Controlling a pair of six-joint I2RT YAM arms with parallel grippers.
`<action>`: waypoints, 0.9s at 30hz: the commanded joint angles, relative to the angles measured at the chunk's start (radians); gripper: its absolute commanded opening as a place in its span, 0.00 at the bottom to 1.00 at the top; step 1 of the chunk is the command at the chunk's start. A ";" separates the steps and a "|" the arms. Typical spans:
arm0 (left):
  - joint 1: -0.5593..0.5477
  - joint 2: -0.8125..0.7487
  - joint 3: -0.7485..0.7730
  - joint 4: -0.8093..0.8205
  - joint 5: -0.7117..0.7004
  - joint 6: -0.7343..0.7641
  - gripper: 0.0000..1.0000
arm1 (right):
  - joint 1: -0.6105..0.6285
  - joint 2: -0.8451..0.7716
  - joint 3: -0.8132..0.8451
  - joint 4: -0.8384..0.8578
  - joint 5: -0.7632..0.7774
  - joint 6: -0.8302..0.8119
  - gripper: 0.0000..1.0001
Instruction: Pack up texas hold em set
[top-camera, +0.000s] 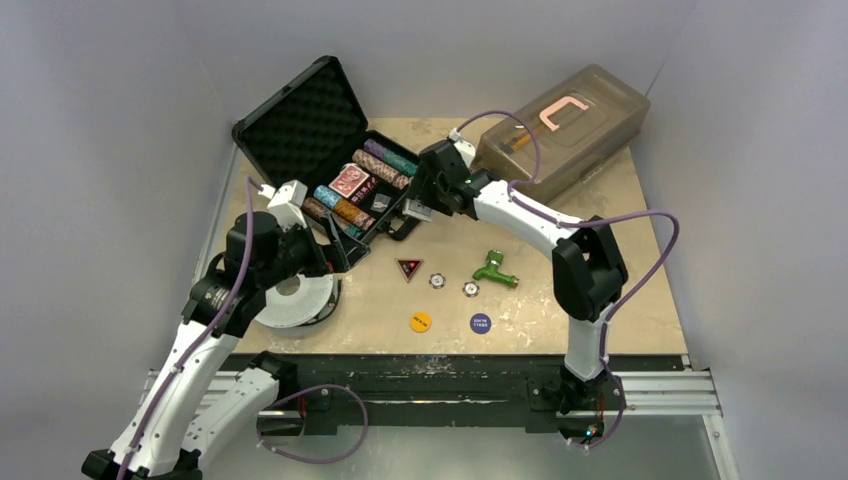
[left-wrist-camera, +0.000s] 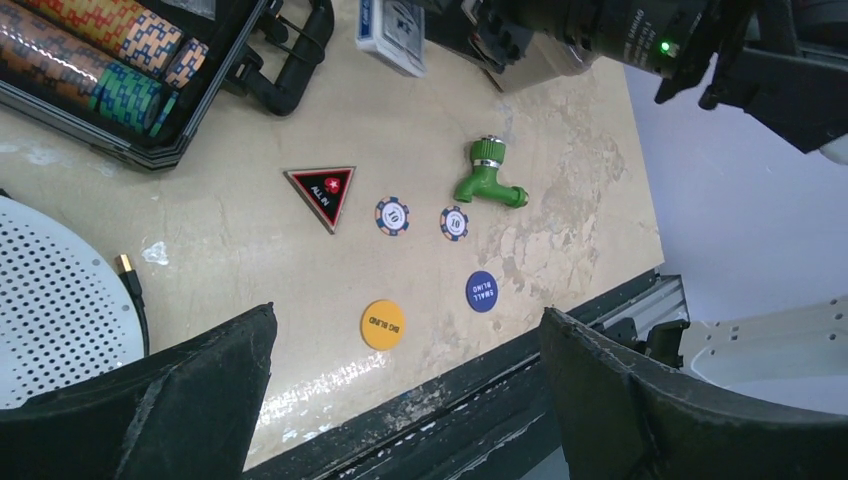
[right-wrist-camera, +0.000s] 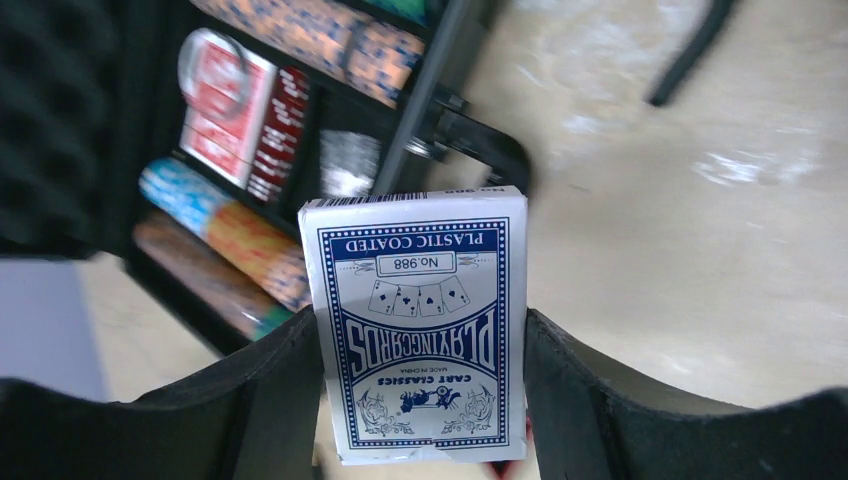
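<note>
The black case (top-camera: 300, 115) lies open at the back left. It holds rows of coloured chips (top-camera: 345, 205) and a red card deck (top-camera: 350, 180). My right gripper (top-camera: 413, 206) hovers at the case's front right corner, shut on the blue card deck (right-wrist-camera: 415, 320), which stands upright between the fingers. The red deck (right-wrist-camera: 235, 110) and chip rows (right-wrist-camera: 225, 235) lie beyond it. My left gripper (top-camera: 338, 250) is open and empty by the case's front edge. On the table lie the triangle marker (left-wrist-camera: 322, 195), two loose chips (left-wrist-camera: 392, 215), a yellow button (left-wrist-camera: 383, 324) and a blue button (left-wrist-camera: 481, 291).
A green toy faucet (top-camera: 495, 270) lies right of the loose chips. A large translucent grey box (top-camera: 565, 125) stands at the back right. A white perforated disc (top-camera: 290, 300) lies under my left arm. The case handle (left-wrist-camera: 290, 60) juts toward the table's middle.
</note>
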 joint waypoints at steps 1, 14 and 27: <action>0.001 -0.036 0.068 -0.026 -0.046 0.047 1.00 | 0.030 0.103 0.166 0.054 0.036 0.286 0.12; 0.002 -0.128 0.114 -0.125 -0.105 0.105 1.00 | 0.131 0.459 0.667 -0.132 0.316 0.432 0.15; 0.001 -0.155 0.125 -0.152 -0.124 0.143 1.00 | 0.137 0.605 0.837 -0.170 0.311 0.495 0.26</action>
